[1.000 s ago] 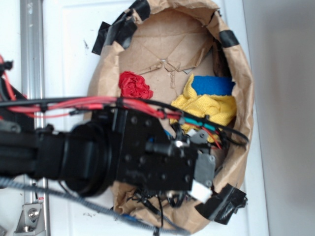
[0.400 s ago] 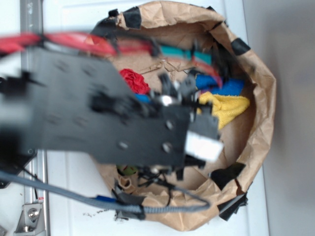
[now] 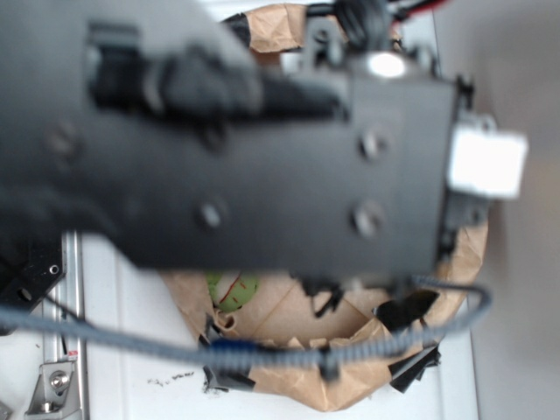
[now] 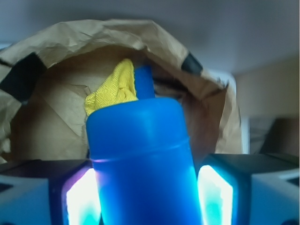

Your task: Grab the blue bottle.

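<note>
Gripper (image 4: 149,197) clamps the blue bottle (image 4: 143,159) by its smooth body, broad end pointing away. Beyond the bottle: yellow cloth (image 4: 112,91), then the paper bag (image 4: 61,42). Risk, judged: the slick plastic may slide from the pads (image 4: 215,197).

Gripper clamped, arm raised close to exterior camera.
Black blurred robot arm (image 3: 236,140) fills most of exterior view, extending from the left edge toward the right, white block at its right end. Wrist view: black two-finger gripper (image 4: 149,197) has both fingers (image 4: 77,199) pressed against the sides of the smooth bright-blue plastic bottle (image 4: 143,159), jaws closed on its body, inner pads glowing bright.
</note>
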Tool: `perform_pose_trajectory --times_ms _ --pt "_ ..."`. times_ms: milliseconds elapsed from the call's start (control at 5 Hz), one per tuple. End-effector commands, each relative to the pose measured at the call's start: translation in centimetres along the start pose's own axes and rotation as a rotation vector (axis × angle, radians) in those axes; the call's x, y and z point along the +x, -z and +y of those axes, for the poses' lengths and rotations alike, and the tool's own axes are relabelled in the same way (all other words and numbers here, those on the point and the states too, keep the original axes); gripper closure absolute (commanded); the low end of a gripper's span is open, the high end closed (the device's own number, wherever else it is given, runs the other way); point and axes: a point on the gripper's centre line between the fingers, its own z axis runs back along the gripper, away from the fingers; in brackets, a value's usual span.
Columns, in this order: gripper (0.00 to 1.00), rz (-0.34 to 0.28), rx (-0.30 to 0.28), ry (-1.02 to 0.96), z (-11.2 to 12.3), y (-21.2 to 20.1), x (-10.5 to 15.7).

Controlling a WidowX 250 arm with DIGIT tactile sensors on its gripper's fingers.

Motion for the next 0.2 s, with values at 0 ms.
perform_pose_trajectory --times_ms 0 --pt "1.00 0.003 -0.022 -0.303 -1.08 -1.07 -1.39"
